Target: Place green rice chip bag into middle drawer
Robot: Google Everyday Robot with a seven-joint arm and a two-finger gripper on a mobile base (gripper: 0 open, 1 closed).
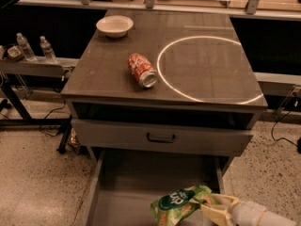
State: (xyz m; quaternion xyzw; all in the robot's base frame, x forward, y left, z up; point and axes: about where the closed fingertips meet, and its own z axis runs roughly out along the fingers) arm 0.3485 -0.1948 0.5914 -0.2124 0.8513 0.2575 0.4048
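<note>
The green rice chip bag (pixel 181 203) is a crinkly bright green bag with a dark green round logo. It hangs at the bottom of the camera view, over the right part of the open middle drawer (pixel 127 187). My gripper (pixel 207 210), pale yellow, comes in from the bottom right and is shut on the bag's right end. The drawer is a wide grey tray pulled out below the cabinet, and its floor is bare where it shows.
A red-orange soda can (pixel 142 70) lies on its side on the cabinet top, and a white bowl (pixel 114 26) sits at the back left. A closed drawer front with a black handle (pixel 160 138) is above the open drawer. Water bottles (pixel 24 46) stand on a shelf at left.
</note>
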